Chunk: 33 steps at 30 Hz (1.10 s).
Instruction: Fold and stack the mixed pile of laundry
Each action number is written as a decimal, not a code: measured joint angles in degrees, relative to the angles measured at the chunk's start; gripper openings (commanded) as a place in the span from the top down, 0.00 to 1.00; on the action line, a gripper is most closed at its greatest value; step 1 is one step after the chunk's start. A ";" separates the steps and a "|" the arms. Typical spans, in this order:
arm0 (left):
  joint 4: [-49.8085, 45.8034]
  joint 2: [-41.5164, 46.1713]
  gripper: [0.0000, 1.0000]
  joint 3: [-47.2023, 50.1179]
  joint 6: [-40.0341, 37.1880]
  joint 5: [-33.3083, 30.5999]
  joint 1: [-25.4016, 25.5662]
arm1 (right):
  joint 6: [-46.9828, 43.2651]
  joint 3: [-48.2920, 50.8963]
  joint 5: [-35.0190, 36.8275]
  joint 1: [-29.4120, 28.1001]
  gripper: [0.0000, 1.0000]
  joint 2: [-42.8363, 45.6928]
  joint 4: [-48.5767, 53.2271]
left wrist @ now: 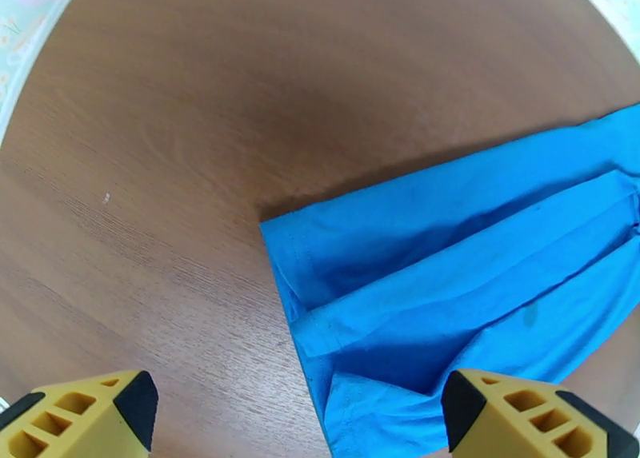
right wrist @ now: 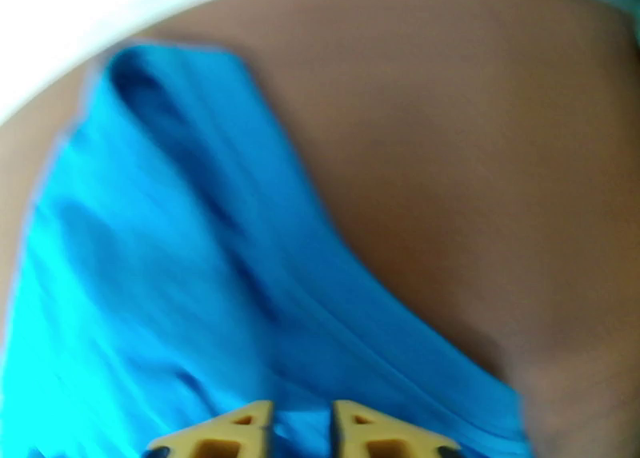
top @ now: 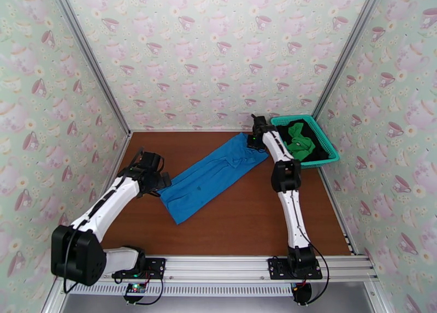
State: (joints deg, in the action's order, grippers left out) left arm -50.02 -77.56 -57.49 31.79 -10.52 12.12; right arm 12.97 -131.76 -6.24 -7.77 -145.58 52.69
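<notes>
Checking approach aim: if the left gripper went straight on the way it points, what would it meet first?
Most likely the blue shirt: the open left gripper points down at its hem corner, straddling cloth and bare table. It might meet wood just beside the hem; its height above them is unclear.

Left fingers [left wrist: 80,416] spread wide, right fingers [right wrist: 384,436] narrowly parted

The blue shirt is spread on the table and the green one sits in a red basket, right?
Not quite. The basket is teal, not red; the top external view shows it. The blue shirt is spread on the table and the green one sits in that basket.
</notes>
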 measured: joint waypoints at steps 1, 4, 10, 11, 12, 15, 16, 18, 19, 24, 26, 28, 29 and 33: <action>0.13 -0.79 0.00 0.39 0.22 -0.17 0.00 | -0.70 6.51 -0.17 0.09 0.52 4.17 -1.92; 0.63 -3.76 0.01 1.29 0.81 -0.96 -0.02 | -2.80 26.88 -0.46 -2.12 0.41 20.50 -8.63; 3.67 -7.82 0.04 1.38 1.29 -1.40 -1.70 | -4.44 49.62 -0.24 -20.68 0.36 51.23 -18.80; 4.20 -8.50 0.05 1.38 1.29 -1.40 -2.05 | -4.13 51.91 -0.09 -25.59 0.36 54.21 -20.02; 4.66 -9.20 0.05 1.38 1.27 -1.38 -2.38 | -3.54 53.44 0.15 -29.73 0.35 55.67 -20.70; 6.01 -11.08 0.07 1.38 1.25 -1.20 -3.28 | -1.29 56.22 2.27 -40.70 0.32 54.62 -21.38; 6.43 -11.50 0.07 1.38 1.27 -1.01 -3.58 | -0.61 56.30 3.15 -43.25 0.31 53.05 -21.20; 7.37 -12.24 0.07 1.38 1.25 -0.50 -4.11 | 0.63 55.91 5.77 -48.41 0.29 48.81 -20.68; 7.96 -12.63 0.07 1.38 1.22 -0.22 -4.33 | 1.16 55.01 7.02 -50.90 0.27 46.10 -19.96; 10.88 -15.82 0.10 1.38 1.01 1.88 -4.83 | 3.30 46.90 11.54 -58.45 0.24 33.64 -16.74; 11.96 -18.03 0.12 1.38 0.81 2.97 -4.87 | 4.02 42.34 12.83 -59.56 0.23 29.38 -15.41; 12.72 -20.20 0.15 1.38 0.79 4.04 -4.87 | 4.55 38.16 13.92 -60.15 0.23 26.05 -14.43; 12.87 -20.96 0.18 1.11 0.76 4.57 -4.87 | 4.85 35.74 14.53 -60.41 0.23 24.30 -13.53; 13.00 -21.62 0.31 0.35 0.33 5.07 -4.92 | 5.79 27.65 16.02 -61.24 0.25 18.49 -10.27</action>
State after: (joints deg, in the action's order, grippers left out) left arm -37.01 -99.18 -57.14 32.12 -5.45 7.20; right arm 18.76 -104.12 9.78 -69.01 -127.09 42.41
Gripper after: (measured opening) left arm 0.752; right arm 0.766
